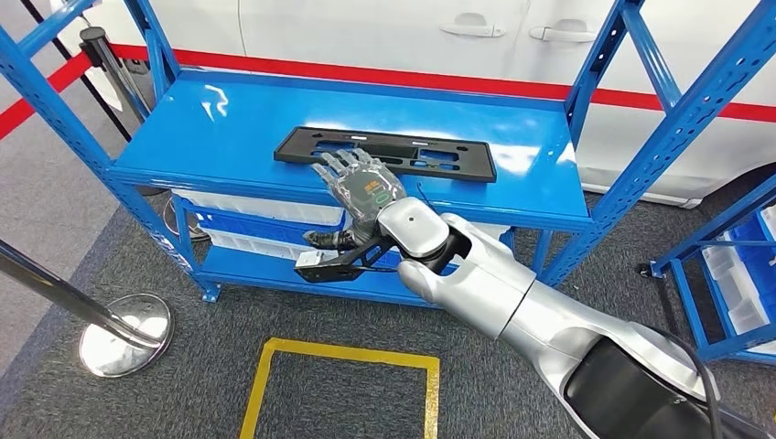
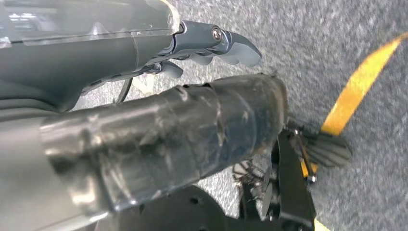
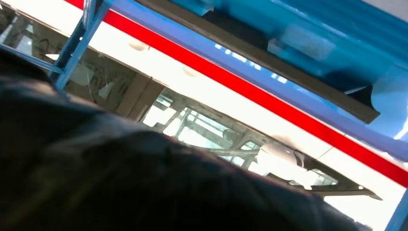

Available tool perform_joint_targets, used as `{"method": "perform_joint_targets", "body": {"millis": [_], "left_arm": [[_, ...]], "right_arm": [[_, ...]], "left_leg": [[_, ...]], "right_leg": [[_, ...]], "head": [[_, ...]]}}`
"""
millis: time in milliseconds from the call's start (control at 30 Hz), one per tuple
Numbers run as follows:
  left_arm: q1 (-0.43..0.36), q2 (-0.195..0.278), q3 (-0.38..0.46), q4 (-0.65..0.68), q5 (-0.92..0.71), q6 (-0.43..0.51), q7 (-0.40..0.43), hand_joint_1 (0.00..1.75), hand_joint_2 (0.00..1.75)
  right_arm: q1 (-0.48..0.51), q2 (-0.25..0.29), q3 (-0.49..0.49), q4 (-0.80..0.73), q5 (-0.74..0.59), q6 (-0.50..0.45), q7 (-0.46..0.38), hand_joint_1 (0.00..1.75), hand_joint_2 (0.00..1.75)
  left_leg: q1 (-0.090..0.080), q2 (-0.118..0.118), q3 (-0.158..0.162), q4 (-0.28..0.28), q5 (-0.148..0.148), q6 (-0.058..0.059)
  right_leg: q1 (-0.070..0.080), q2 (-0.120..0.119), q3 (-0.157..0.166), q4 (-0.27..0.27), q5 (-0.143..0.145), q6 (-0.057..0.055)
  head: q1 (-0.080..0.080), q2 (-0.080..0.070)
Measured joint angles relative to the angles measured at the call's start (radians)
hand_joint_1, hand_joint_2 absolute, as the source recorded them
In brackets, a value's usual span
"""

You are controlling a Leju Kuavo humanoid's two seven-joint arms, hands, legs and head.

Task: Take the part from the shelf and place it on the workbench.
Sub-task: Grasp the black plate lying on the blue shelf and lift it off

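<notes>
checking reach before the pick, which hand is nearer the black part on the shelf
Right. The right hand reaches over the shelf edge, fingertips at the black part. The left hand hangs down over grey floor.

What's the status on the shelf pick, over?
Right hand open, fingers just above black part. Part flat on blue shelf, not lifted. Left hand hanging over floor. Nothing in the way.

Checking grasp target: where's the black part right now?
Head view: the black part lies flat on the blue shelf's top deck, near its front edge, with the right robot hand reaching over that near edge.
</notes>
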Motion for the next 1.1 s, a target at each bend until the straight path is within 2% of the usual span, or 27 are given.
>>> {"method": "perform_joint_targets", "body": {"millis": [67,100,133,200,267,333,367,433,467,500,533,600,633,667,800,833,867,933,967,1000,1033,1100], "left_arm": [[0.001,0.0,0.0,0.0,0.0,-0.005,-0.005,0.0,0.0],[0.001,-0.001,0.001,0.0,0.0,-0.008,-0.009,0.0,0.0],[0.001,-0.001,0.001,0.0,0.0,-0.011,-0.013,0.0,0.0],[-0.001,-0.001,0.001,0.0,-0.002,-0.014,-0.019,0.0,0.0],[-0.002,-0.001,0.002,0.0,-0.007,-0.015,-0.021,0.0,0.0],[-0.002,0.0,0.002,0.0,-0.013,-0.015,-0.018,0.0,0.0],[-0.002,0.0,0.002,0.0,-0.016,-0.015,-0.014,0.0,0.0],[-0.001,0.001,0.002,0.0,-0.023,-0.014,-0.007,0.0,0.0],[-0.001,0.001,0.002,0.0,-0.025,-0.014,-0.004,0.0,0.0],[0.0,0.001,0.002,0.0,-0.027,-0.013,-0.001,0.0,0.0],[0.001,0.002,0.002,0.0,-0.028,-0.013,0.0,0.0,0.0],[0.003,0.005,0.003,0.0,-0.03,-0.012,-0.001,0.0,0.0],[0.003,0.006,0.003,0.0,-0.03,-0.012,-0.003,0.0,0.0],[0.002,0.006,0.003,0.0,-0.031,-0.013,-0.006,0.0,0.0],[-0.001,0.006,0.003,0.0,-0.033,-0.014,-0.014,0.0,0.0],[-0.001,0.006,0.003,0.0,-0.033,-0.014,-0.015,0.0,0.0],[0.0,0.006,0.003,0.0,-0.034,-0.014,-0.017,0.0,0.0],[0.0,0.006,0.003,0.0,-0.034,-0.015,-0.019,0.0,0.0],[0.0,0.006,0.003,0.0,-0.034,-0.016,-0.021,0.0,0.0],[0.0,0.006,0.003,0.0,-0.035,-0.017,-0.022,0.0,0.0],[0.0,0.006,0.003,0.0,-0.036,-0.017,-0.022,0.0,0.0],[0.001,0.006,0.003,0.0,-0.039,-0.017,-0.021,0.0,0.0]], "right_arm": [[-0.001,0.0,0.003,0.001,0.0,0.0,0.0,0.0,0.0],[-0.002,0.0,0.004,0.002,0.0,0.001,0.0,0.0,0.0],[-0.004,0.0,0.004,0.002,0.0,0.002,-0.001,0.0,0.0],[-0.007,-0.002,0.006,0.002,-0.003,0.005,-0.001,0.0,0.0],[-0.009,-0.006,0.006,0.002,-0.007,0.007,-0.002,0.0,0.0],[-0.012,-0.01,0.006,0.001,-0.008,0.009,-0.001,0.0,0.0],[-0.013,-0.013,0.006,0.001,-0.008,0.01,-0.001,0.0,0.0],[-0.012,-0.022,0.007,-0.001,-0.008,0.012,-0.001,0.0,0.0],[-0.01,-0.027,0.007,-0.002,-0.008,0.013,-0.001,0.0,0.0],[-0.009,-0.032,0.007,-0.004,-0.008,0.012,-0.001,0.0,0.0],[-0.008,-0.035,0.007,-0.007,-0.008,0.012,-0.001,0.0,0.0],[-0.008,-0.042,0.007,-0.014,-0.008,0.012,-0.001,0.0,0.0],[-0.008,-0.045,0.007,-0.018,-0.008,0.013,-0.001,0.0,0.0],[-0.008,-0.049,0.007,-0.021,-0.008,0.013,-0.001,0.0,0.0],[-0.009,-0.063,0.007,-0.034,-0.008,0.014,0.0,0.0,0.0],[-0.01,-0.067,0.007,-0.036,-0.008,0.013,0.0,0.0,0.0],[-0.01,-0.072,0.007,-0.038,-0.008,0.013,0.0,0.0,0.0],[-0.005,-0.083,0.007,-0.04,-0.008,0.013,0.0,0.0,0.0],[0.0,-0.088,0.007,-0.04,-0.008,0.013,0.0,0.0,0.0],[0.004,-0.093,0.007,-0.04,-0.008,0.013,0.0,0.0,0.0],[0.006,-0.097,0.007,-0.042,-0.008,0.013,0.0,0.0,0.0],[0.007,-0.104,0.007,-0.047,-0.008,0.014,0.0,0.0,0.0]], "left_leg": [[0.0,-0.001,0.012,0.003,-0.011,-0.004],[-0.001,-0.001,0.015,0.005,-0.016,-0.008],[-0.002,-0.001,0.015,0.006,-0.018,-0.012],[-0.004,-0.001,0.012,0.006,-0.02,-0.022],[-0.002,0.0,0.014,0.007,-0.025,-0.033],[-0.001,0.001,-0.003,0.054,-0.053,-0.041],[-0.001,0.002,-0.03,0.11,-0.079,-0.043],[-0.001,0.002,-0.103,0.242,-0.126,-0.047],[-0.001,0.002,-0.131,0.284,-0.131,-0.049],[-0.001,0.002,-0.14,0.286,-0.114,-0.049],[-0.001,0.002,-0.129,0.248,-0.079,-0.047],[-0.003,0.002,-0.069,0.111,-0.001,-0.04],[-0.005,0.001,-0.042,0.055,0.018,-0.036],[-0.007,0.001,-0.027,0.022,0.022,-0.032],[-0.005,0.001,-0.014,0.0,0.013,-0.014],[-0.003,0.002,-0.009,-0.004,0.012,-0.009],[-0.001,0.002,-0.005,-0.007,0.011,-0.004],[-0.003,0.002,-0.002,-0.006,0.007,0.003],[-0.003,0.001,0.0,-0.004,0.003,0.005],[-0.003,0.0,0.003,-0.003,0.0,0.005],[-0.003,-0.001,0.007,-0.001,-0.005,0.004],[-0.004,-0.002,0.018,0.002,-0.015,0.0]], "right_leg": [[-0.003,-0.001,0.039,-0.117,0.085,-0.003],[-0.001,-0.001,0.063,-0.179,0.117,-0.007],[0.002,-0.001,0.082,-0.225,0.133,-0.011],[0.01,0.0,0.093,-0.253,0.13,-0.019],[0.006,0.002,0.101,-0.263,0.128,-0.028],[-0.001,0.002,0.114,-0.274,0.128,-0.04],[-0.001,0.001,0.12,-0.276,0.126,-0.045],[0.002,-0.001,0.127,-0.276,0.121,-0.051],[0.003,-0.001,0.13,-0.276,0.117,-0.052],[0.003,0.0,0.134,-0.275,0.113,-0.052],[0.004,0.001,0.141,-0.274,0.108,-0.051],[0.005,0.005,0.154,-0.272,0.096,-0.046],[0.007,0.006,0.157,-0.27,0.091,-0.041],[0.009,0.006,0.158,-0.269,0.088,-0.037],[0.009,0.004,0.155,-0.261,0.074,-0.019],[0.008,0.003,0.143,-0.233,0.058,-0.014],[0.006,0.003,0.118,-0.183,0.034,-0.009],[0.003,0.002,0.044,-0.049,-0.015,-0.003],[0.002,0.002,0.011,-0.001,-0.022,-0.001],[0.001,0.002,-0.005,0.012,-0.008,0.0],[0.001,0.002,-0.001,-0.016,0.025,-0.001],[0.002,0.002,0.048,-0.144,0.108,-0.009]], "head": [[0.0,0.0],[0.0,0.0],[0.0,0.0],[0.0,0.0],[0.0,0.0],[0.0,0.0],[0.0,0.0],[0.0,0.0],[0.0,0.0],[0.0,0.0],[0.0,0.0],[0.0,0.0],[0.0,0.0],[0.0,0.0],[0.001,0.0],[0.001,0.0],[0.001,0.0],[0.001,0.0],[0.001,0.0],[0.001,0.0],[0.001,0.0],[0.001,0.0]]}}
